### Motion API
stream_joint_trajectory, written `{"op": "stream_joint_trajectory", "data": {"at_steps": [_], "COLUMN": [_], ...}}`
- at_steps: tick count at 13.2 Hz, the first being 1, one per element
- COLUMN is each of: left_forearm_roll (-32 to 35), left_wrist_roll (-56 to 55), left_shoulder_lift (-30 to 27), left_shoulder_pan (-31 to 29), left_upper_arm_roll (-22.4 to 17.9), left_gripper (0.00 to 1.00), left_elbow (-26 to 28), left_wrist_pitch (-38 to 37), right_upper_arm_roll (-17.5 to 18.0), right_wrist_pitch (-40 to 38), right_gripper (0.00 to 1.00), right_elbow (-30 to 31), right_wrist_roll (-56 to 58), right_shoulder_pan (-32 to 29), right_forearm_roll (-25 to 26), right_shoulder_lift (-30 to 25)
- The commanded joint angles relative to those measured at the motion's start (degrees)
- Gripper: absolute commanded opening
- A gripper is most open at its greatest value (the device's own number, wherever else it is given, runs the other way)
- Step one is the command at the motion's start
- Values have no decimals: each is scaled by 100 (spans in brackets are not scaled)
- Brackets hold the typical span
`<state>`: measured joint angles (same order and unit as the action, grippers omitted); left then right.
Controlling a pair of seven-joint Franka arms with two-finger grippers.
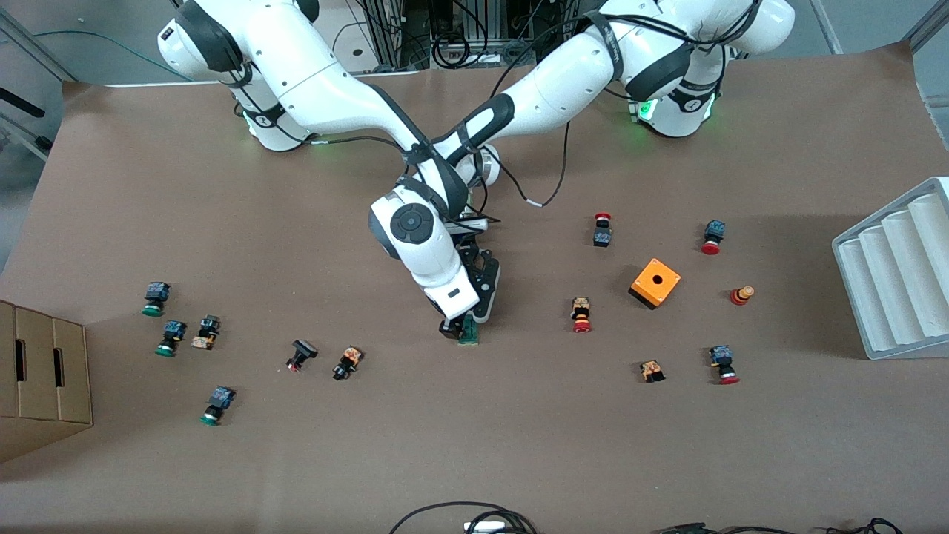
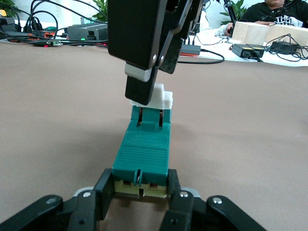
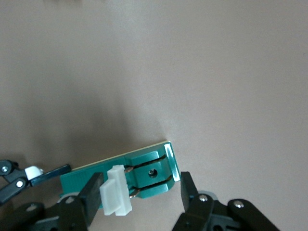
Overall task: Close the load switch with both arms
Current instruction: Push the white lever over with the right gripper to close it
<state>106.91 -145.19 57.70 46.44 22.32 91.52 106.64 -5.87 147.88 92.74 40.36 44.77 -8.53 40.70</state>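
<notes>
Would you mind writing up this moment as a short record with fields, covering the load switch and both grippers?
Object: load switch, green, held up off the table near its middle
White tab: at one end
Left gripper: shut on the switch's end away from the tab, a finger on each side
Right gripper: open, fingers either side of the tab end, one finger against the tab
Nearby: orange cube, toward the left arm's end

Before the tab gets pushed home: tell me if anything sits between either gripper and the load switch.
Nothing visible does. The left gripper already clamps one end of the load switch, fingers on both its sides. The right gripper straddles the end with the white tab, one finger against it. The nearest push-buttons lie apart on the table.
</notes>
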Motion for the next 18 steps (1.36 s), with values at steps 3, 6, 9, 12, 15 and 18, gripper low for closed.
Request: {"op": "stream_joint_trajectory", "data": {"at_steps": [3,6,9,12,15,18], "left_forearm_roll": [49,49,58,49,49,49], "left_wrist_roll": [-124,-124,-124,-124,-124,-124], "left_shoulder_lift": [102,102,102,102,102,102], "left_shoulder_pan": [67,67,76,76,67,67], "left_upper_arm_roll": [-44,-44,-44,-44,-44,-44], "left_gripper": [36,36,36,36,36,36], "left_elbow": [-117,-108,-117,-117,-117,-117], "left_wrist_pitch": [-21,-21,-21,-21,-21,-21], "right_upper_arm_roll": [-134,-134,-134,-134,-134,-134], "right_wrist_pitch": [100,100,109,118,144,144], "right_gripper": [71,71,71,71,71,71], "right_elbow": [-134,-247,-301,-301,-441,-581], "right_wrist_roll": [131,122,95,95,104,104], "right_shoulder_pan": [50,23,23,-3,-30,-38], "right_forearm_roll": [-175,-175,-184,-175,-184,-184], "right_shoulder_lift": [52,95,131,140,218,341]}}
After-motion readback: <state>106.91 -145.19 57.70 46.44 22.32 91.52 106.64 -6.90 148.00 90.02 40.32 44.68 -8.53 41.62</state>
